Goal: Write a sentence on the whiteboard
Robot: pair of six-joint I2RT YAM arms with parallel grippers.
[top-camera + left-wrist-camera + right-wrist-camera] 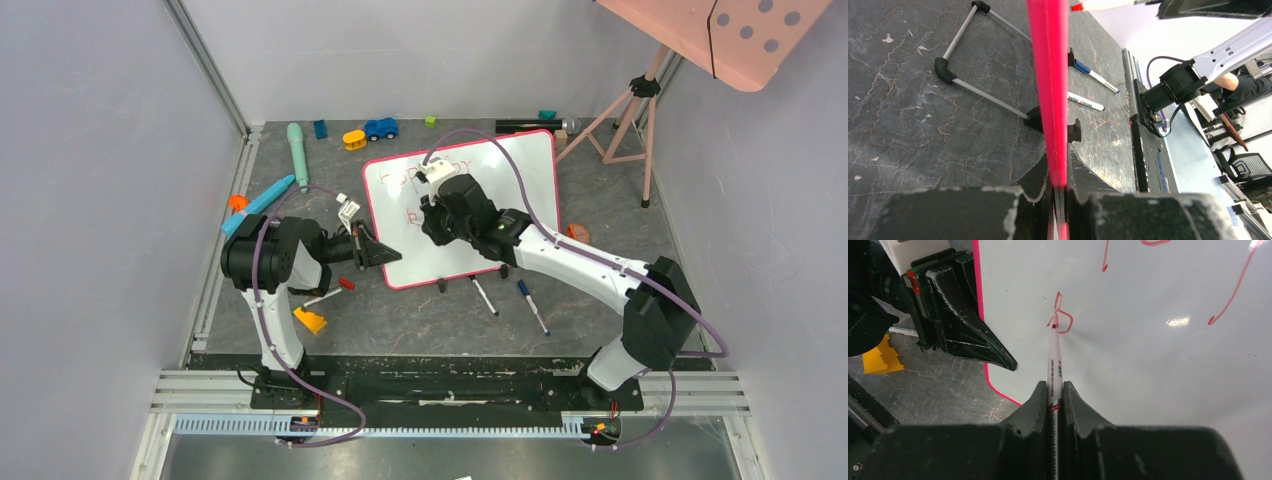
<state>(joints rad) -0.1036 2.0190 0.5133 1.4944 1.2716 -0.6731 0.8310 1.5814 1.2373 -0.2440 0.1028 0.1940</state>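
1. Right claw (pixel 1053 389) is clamped on a red marker (pixel 1054 360), with the tip touching the whiteboard (pixel 525 185) at a red squiggle.
2. Left claw (pixel 1060 167) is pinched shut on the board's red-pink frame at its left edge.
3. I see the board glossy white, propped tilted mid-worktop (pixel 420 315), black feet toward the arms.
4. Sentence (pixel 1062 320): thin red strokes in two lines; I can't read it.
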